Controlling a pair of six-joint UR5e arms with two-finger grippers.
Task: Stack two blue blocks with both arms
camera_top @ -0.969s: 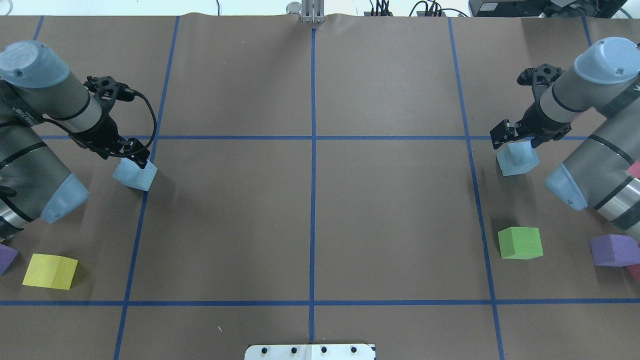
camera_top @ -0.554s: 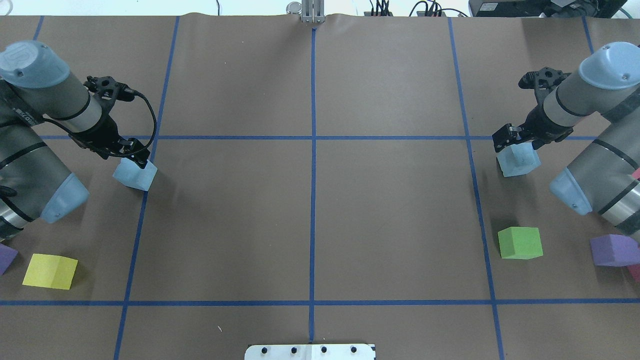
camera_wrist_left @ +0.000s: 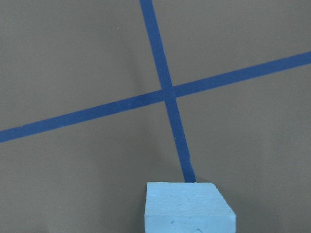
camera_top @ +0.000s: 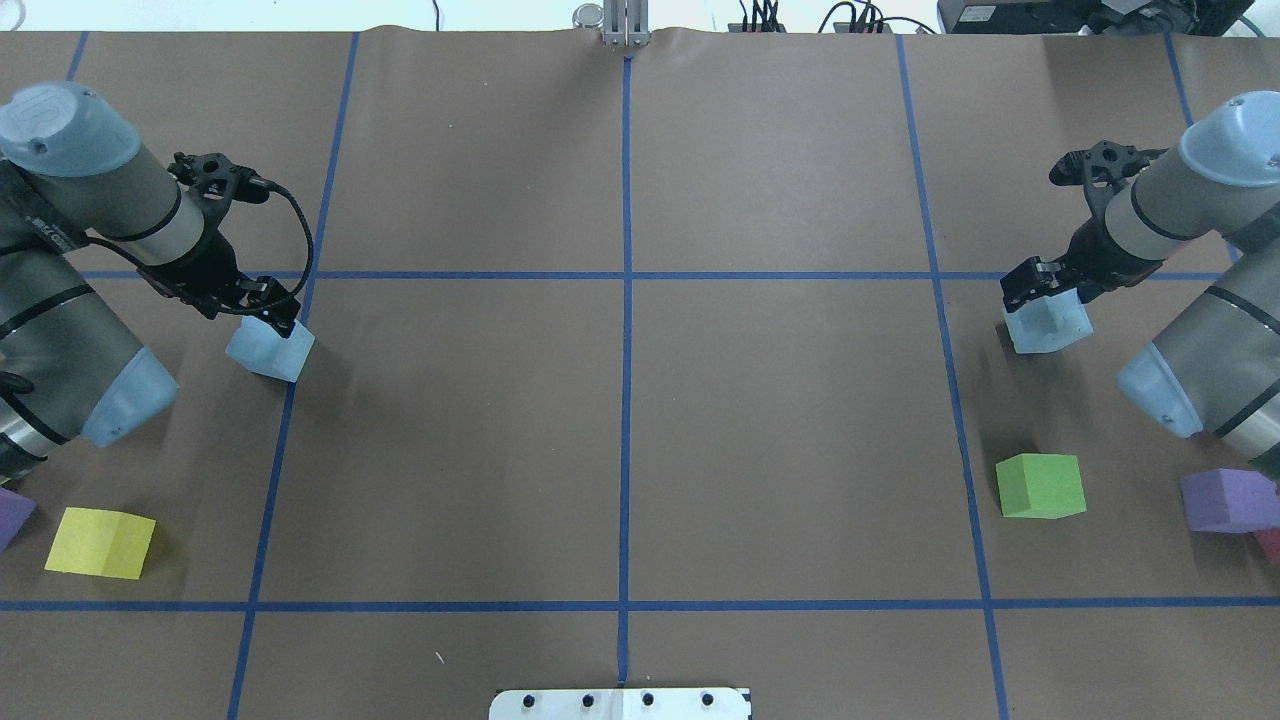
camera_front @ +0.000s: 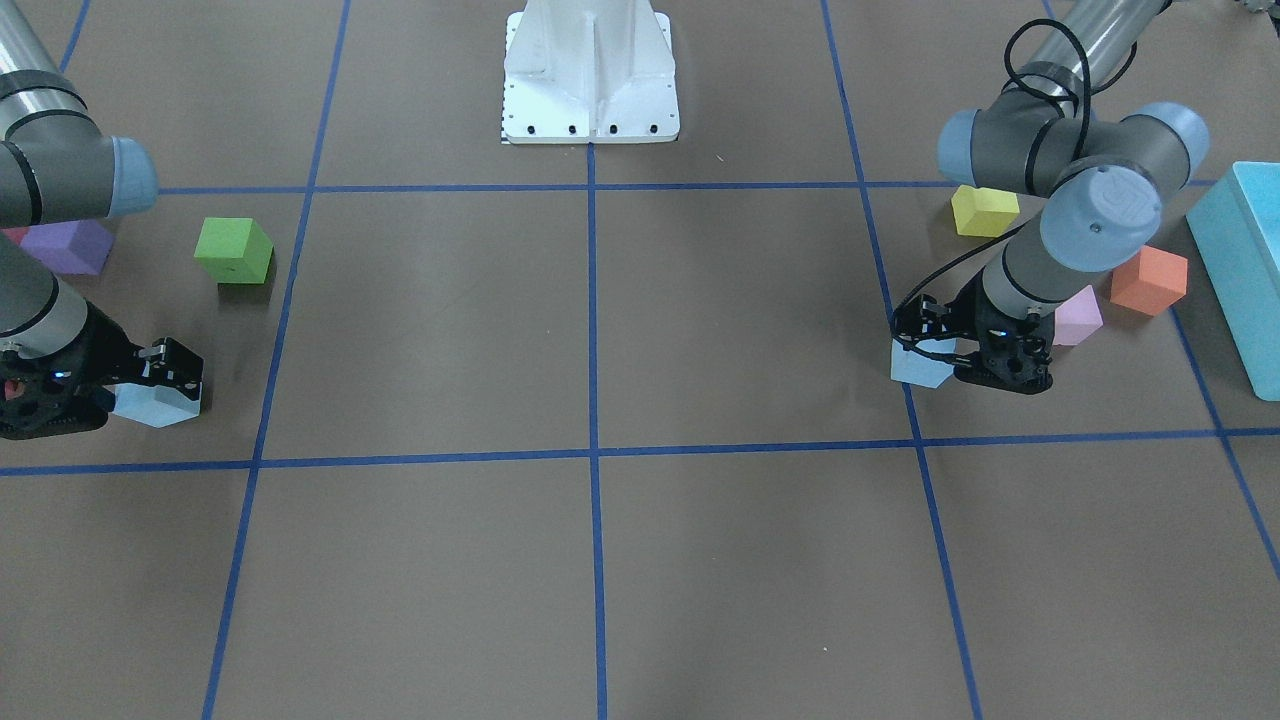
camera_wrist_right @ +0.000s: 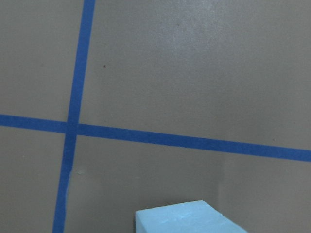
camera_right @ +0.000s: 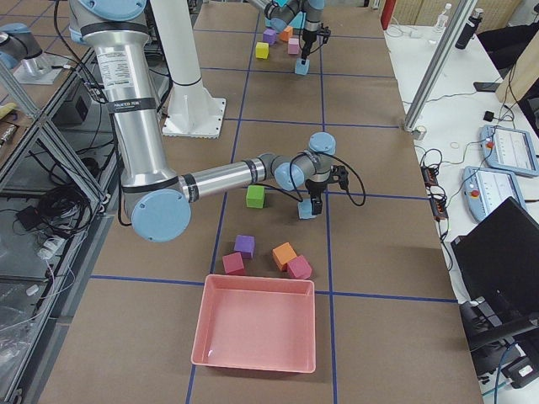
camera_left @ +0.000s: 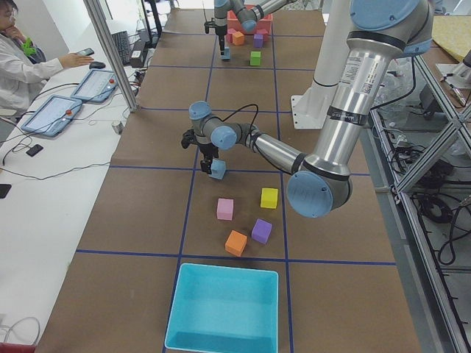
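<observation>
My left gripper (camera_top: 262,308) is open over a pale blue block (camera_top: 270,350) at the table's left, just over a blue tape line. In the front view this gripper (camera_front: 945,345) and its block (camera_front: 918,366) are at the right. The block fills the bottom of the left wrist view (camera_wrist_left: 189,208). My right gripper (camera_top: 1042,288) is open over the second pale blue block (camera_top: 1048,326) at the table's right, and both show in the front view (camera_front: 150,378), block (camera_front: 155,405). The right wrist view shows that block's top (camera_wrist_right: 187,219). Both blocks rest on the table.
A green cube (camera_top: 1040,486) and a purple cube (camera_top: 1225,500) lie near my right arm. A yellow cube (camera_top: 100,542), a pink cube (camera_front: 1078,315), an orange cube (camera_front: 1148,280) and a large teal box (camera_front: 1245,270) lie near my left arm. The robot base (camera_front: 590,80) stands mid-table.
My right gripper and its blue block have moved a little to the right, toward the table's right edge. My left gripper and its block have not moved.
</observation>
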